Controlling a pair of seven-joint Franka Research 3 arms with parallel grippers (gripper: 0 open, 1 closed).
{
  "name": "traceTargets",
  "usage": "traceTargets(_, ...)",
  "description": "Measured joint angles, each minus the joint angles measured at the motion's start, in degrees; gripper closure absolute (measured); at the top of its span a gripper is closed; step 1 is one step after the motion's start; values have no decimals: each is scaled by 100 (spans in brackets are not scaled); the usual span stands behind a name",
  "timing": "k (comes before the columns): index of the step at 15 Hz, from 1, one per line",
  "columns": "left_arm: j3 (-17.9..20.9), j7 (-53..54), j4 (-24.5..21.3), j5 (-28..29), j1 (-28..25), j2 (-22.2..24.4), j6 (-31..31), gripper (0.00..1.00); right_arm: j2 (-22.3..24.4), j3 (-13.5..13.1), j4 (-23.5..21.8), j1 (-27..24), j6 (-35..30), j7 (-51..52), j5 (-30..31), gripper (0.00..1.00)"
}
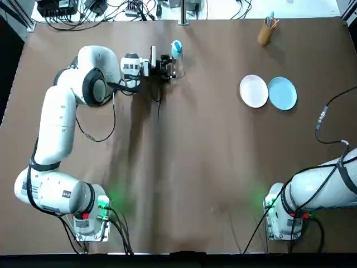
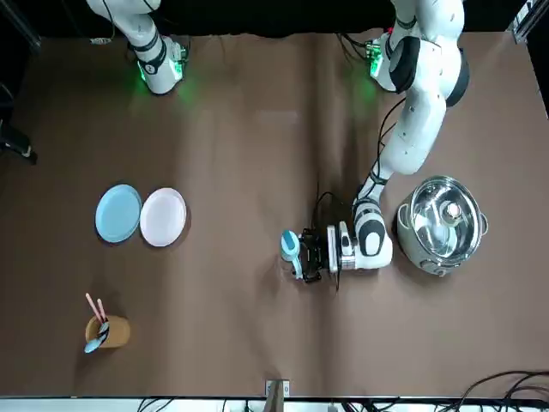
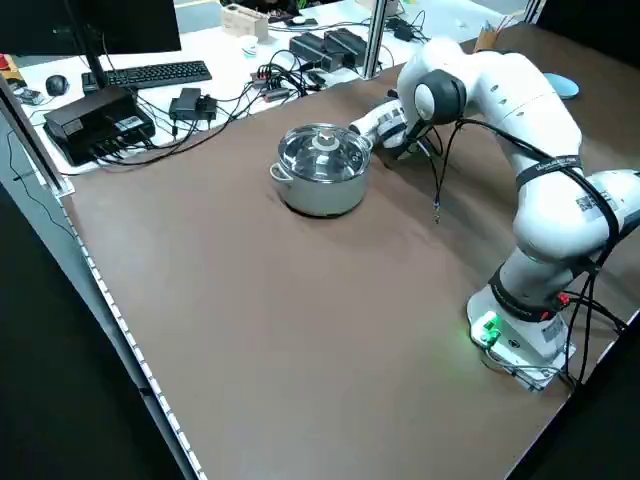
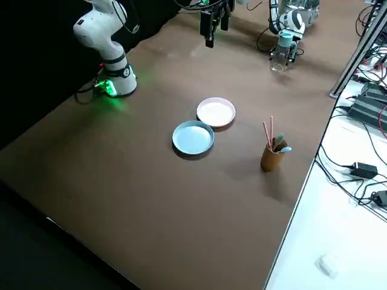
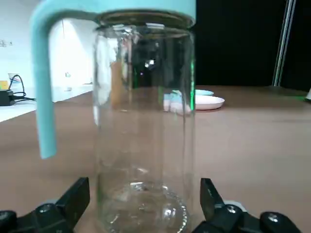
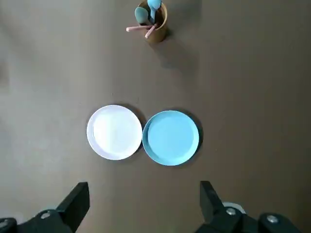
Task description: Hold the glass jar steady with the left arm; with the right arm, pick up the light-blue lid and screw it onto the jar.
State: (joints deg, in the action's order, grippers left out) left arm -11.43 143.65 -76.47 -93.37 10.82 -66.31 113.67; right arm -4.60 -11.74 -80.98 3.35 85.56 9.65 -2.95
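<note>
2 grippers open. Left gripper (image 1: 170,67) straddles the jar (image 5: 144,136) mid-table, fingers just beside the glass. We see the lid (image 5: 116,9) on it. Right gripper (image 6: 145,196) hangs empty over white plate (image 6: 114,131) and blue plate (image 6: 170,137).

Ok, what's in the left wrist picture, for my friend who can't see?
An empty glass jar stands upright on the brown table, wearing a light-blue lid with a strap hanging down one side. The left arm's jaws sit open on either side of its base. Plates lie far behind.
</note>
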Motion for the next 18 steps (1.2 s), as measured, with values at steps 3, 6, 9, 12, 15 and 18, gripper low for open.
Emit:
traceTargets(3, 64, -25, -13, 99, -160, 113, 21, 0, 0, -1, -39, 0, 16, 0, 27, 0)
traceTargets(6, 135, -318, -152, 402, -344, 381, 152, 0, 0, 2, -66, 0, 67, 4, 109, 0)
traceTargets(9, 157, -1013, -245, 871, -485, 743, 354, 0, 0, 1, -72, 0, 101, 5, 129, 0)
traceTargets(12, 199, -2196, -280, 1446, -637, 1128, 388, 0, 0, 7, -77, 2, 102, 9, 131, 0)
traceTargets(15, 213, -3212, -318, 1830, -767, 1460, 364, 0, 0, 16, -87, 16, 105, 17, 132, 0)
traceTargets(18, 222, -4418, -510, 2085, -766, 1983, 361, 0, 0, 39, -99, 102, 106, 20, 185, 0)
